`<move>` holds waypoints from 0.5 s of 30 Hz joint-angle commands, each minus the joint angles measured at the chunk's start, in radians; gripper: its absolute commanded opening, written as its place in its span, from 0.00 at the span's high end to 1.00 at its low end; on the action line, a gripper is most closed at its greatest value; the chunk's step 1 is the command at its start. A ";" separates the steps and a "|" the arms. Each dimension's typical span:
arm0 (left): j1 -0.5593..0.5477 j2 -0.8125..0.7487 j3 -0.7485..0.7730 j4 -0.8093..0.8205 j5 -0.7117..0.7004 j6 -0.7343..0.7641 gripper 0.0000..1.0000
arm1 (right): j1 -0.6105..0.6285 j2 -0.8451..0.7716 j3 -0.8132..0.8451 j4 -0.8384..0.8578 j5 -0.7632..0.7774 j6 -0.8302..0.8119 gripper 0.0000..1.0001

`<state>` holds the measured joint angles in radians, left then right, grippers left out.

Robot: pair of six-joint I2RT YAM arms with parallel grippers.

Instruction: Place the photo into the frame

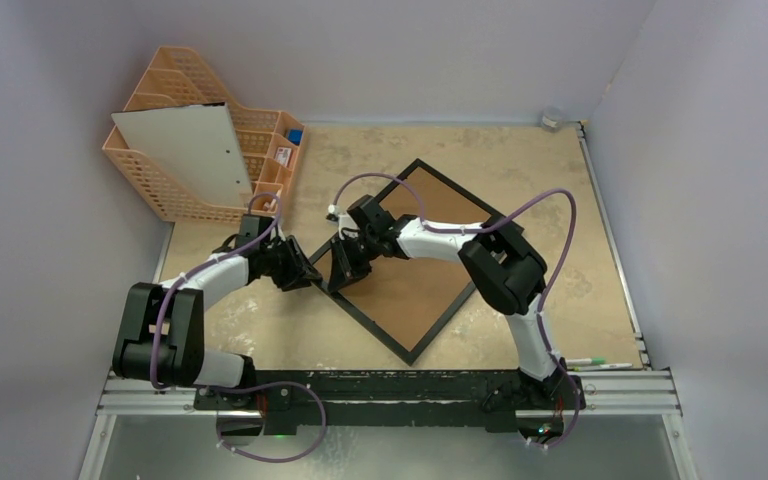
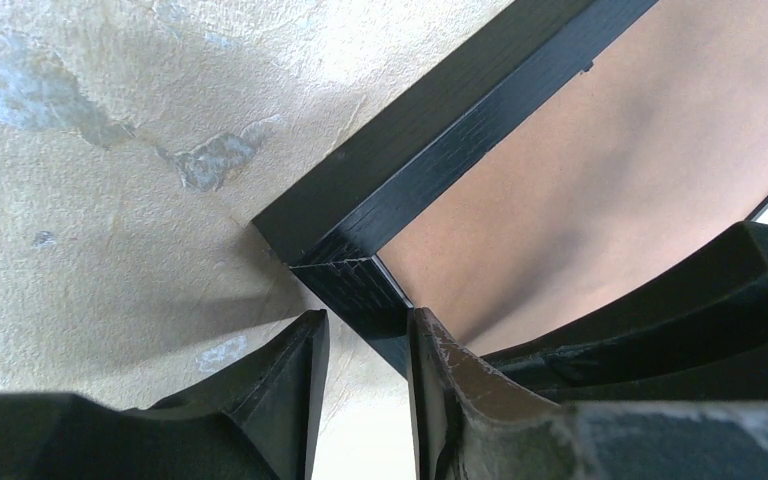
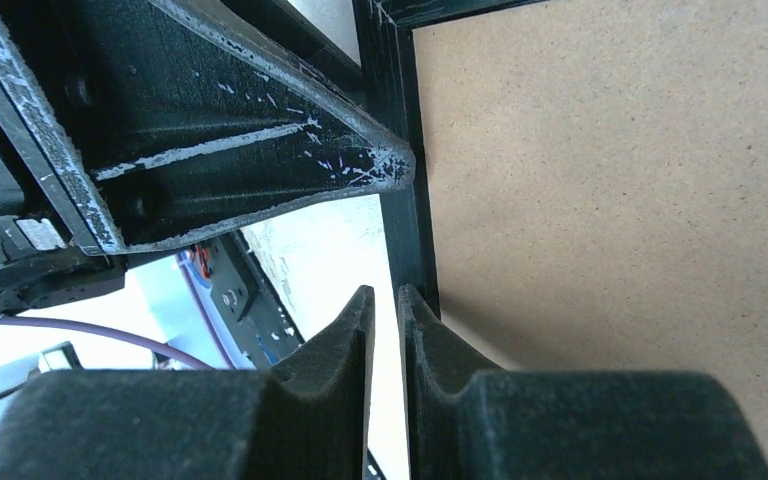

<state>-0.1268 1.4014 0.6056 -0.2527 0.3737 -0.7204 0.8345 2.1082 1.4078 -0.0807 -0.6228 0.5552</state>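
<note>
- The frame (image 1: 415, 290) lies back-up on the counter (image 1: 580, 250), turned like a diamond, with its brown backing board (image 3: 610, 250) in place. Both arms reach to the corner on the left arm's side.
- The photo shows in none of the views. A pale board (image 1: 185, 155) leans in the orange basket organiser (image 1: 160, 190) at the far left, but I cannot tell what it is.
- Left tool (image 2: 368, 320): its jaws stand part-spread astride the black rail, just below the mitred corner. I cannot tell whether the fingers (image 2: 440, 380) already squeeze the rail or only flank it.
- Right tool (image 3: 385, 292): its fingers are pressed nearly together, with only a thin slit between them, at the rail's outer side. The rail runs down to one fingertip. I cannot tell whether anything is pinched.
- Step in hand, as I judge it: getting a hold on this corner so the back can be opened for the photo.
- To do it well:
  - Seat the left tool square across the rail, clear of the mitre joint, so it clamps wood and not the seam.
  - Work the right tool along the board's edge, not down into it.
  - Move one arm at a time, since the two tools sit just beside each other and could knock together.
  - Lift gently, because there is glass underneath.
</note>
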 commanded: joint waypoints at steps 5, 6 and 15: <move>0.013 0.020 0.007 -0.050 -0.095 0.027 0.66 | -0.030 0.058 -0.006 -0.077 0.050 -0.029 0.84; 0.013 0.021 0.008 -0.050 -0.092 0.029 0.66 | -0.037 0.065 -0.014 -0.070 0.055 -0.033 0.84; 0.013 0.042 0.008 -0.069 -0.074 0.044 0.67 | -0.116 0.123 -0.087 -0.021 0.065 -0.038 0.88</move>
<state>-0.1261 1.4132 0.6182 -0.2653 0.3794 -0.7174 0.7731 2.1517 1.3888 -0.0303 -0.7330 0.5735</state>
